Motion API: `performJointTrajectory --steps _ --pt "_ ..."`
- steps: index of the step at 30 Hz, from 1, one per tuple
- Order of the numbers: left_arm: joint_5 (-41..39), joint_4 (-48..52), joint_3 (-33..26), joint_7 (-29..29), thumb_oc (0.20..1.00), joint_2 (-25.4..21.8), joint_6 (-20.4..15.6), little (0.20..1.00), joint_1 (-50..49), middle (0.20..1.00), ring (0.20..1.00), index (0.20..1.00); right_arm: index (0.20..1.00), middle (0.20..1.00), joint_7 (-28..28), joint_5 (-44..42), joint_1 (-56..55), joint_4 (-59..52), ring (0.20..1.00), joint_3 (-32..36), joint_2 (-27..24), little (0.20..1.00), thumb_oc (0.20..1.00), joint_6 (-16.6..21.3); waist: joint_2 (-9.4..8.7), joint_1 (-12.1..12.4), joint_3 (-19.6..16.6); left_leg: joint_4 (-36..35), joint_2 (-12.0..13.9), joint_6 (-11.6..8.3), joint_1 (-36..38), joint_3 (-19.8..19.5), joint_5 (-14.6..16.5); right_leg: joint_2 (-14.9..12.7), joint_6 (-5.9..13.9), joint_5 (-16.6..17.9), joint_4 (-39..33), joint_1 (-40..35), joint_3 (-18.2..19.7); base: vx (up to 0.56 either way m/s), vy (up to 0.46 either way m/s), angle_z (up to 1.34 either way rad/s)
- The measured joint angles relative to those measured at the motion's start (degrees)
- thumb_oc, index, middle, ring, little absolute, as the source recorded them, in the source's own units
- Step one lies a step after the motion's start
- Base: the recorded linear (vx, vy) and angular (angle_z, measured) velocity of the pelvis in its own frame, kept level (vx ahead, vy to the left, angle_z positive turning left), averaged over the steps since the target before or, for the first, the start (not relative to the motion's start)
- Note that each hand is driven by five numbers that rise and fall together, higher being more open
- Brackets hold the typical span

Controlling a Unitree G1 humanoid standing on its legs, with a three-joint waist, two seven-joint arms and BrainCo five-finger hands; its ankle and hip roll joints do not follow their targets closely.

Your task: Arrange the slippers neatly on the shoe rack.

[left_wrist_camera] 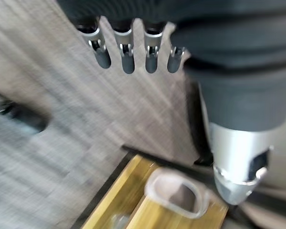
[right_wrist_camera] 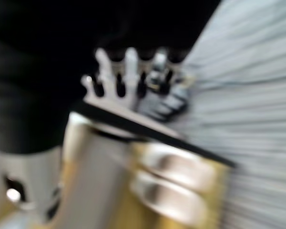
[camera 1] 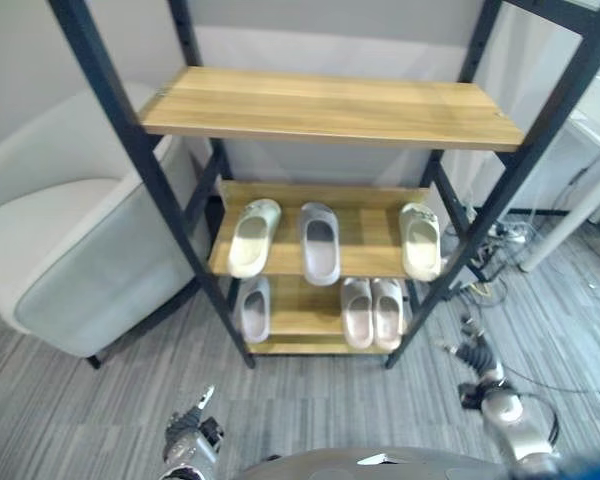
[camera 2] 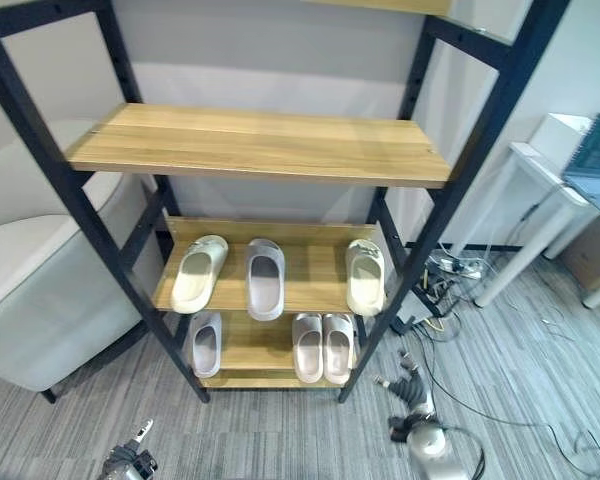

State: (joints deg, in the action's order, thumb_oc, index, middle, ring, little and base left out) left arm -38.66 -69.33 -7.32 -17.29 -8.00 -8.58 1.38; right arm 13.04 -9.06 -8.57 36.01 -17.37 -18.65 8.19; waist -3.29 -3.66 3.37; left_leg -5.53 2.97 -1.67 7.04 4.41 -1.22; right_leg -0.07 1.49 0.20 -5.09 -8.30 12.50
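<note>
A black-framed shoe rack (camera 1: 330,108) with wooden shelves stands ahead. On its middle shelf lie a cream slipper (camera 1: 253,236), a grey slipper (camera 1: 320,242) and, apart at the right, another cream slipper (camera 1: 420,240). The bottom shelf holds a single grey slipper (camera 1: 255,308) and a beige pair (camera 1: 372,312) side by side. My left hand (camera 1: 188,440) hangs low over the carpet in front of the rack, its fingers (left_wrist_camera: 127,52) straight and empty. My right hand (camera 1: 477,357) hovers near the rack's right front leg, fingers (right_wrist_camera: 128,76) extended, holding nothing.
A pale armchair (camera 1: 70,250) sits close to the rack's left side. White table legs (camera 1: 580,190) and a tangle of cables (camera 1: 490,240) lie to the right. Grey carpet (camera 1: 330,410) spreads in front.
</note>
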Motion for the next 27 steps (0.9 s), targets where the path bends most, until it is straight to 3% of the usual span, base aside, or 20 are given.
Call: performJointTrajectory --steps 4,10,27 --pt "0.1 0.6 -0.1 3.7 1.0 0.3 1.1 1.0 -0.9 1.0 1.0 1.0 1.0 1.0 -2.0 1.7 -2.2 -8.3 1.0 0.1 -0.3 1.0 1.0 -2.2 -0.49 0.6 0.1 0.0 0.0 -0.13 0.0 -0.3 0.1 0.0 0.16 -0.5 -0.3 0.3 -0.2 0.01 0.002 0.02" --pt "2.3 0.5 -0.4 3.6 1.0 0.4 1.8 1.0 -3.0 1.0 1.0 1.0 1.0 1.0 -2.1 2.4 -0.7 -8.8 1.0 0.3 2.0 1.0 1.0 -2.6 -1.42 1.7 -0.4 0.0 -0.1 -0.08 -0.1 -0.5 -0.2 -0.1 -0.19 -0.3 -0.3 0.2 -0.5 0.01 0.004 0.02" --pt "6.4 -0.1 -1.9 3.8 1.0 -1.1 3.0 1.0 -4.8 1.0 1.0 1.0 1.0 1.0 -1.6 5.2 13.8 -14.8 1.0 -1.2 0.1 1.0 1.0 -4.5 -2.65 5.8 -1.1 0.0 -0.8 0.31 -1.9 -3.6 -0.8 -0.8 -0.02 -0.4 -0.1 0.2 -3.7 0.03 0.021 0.1"
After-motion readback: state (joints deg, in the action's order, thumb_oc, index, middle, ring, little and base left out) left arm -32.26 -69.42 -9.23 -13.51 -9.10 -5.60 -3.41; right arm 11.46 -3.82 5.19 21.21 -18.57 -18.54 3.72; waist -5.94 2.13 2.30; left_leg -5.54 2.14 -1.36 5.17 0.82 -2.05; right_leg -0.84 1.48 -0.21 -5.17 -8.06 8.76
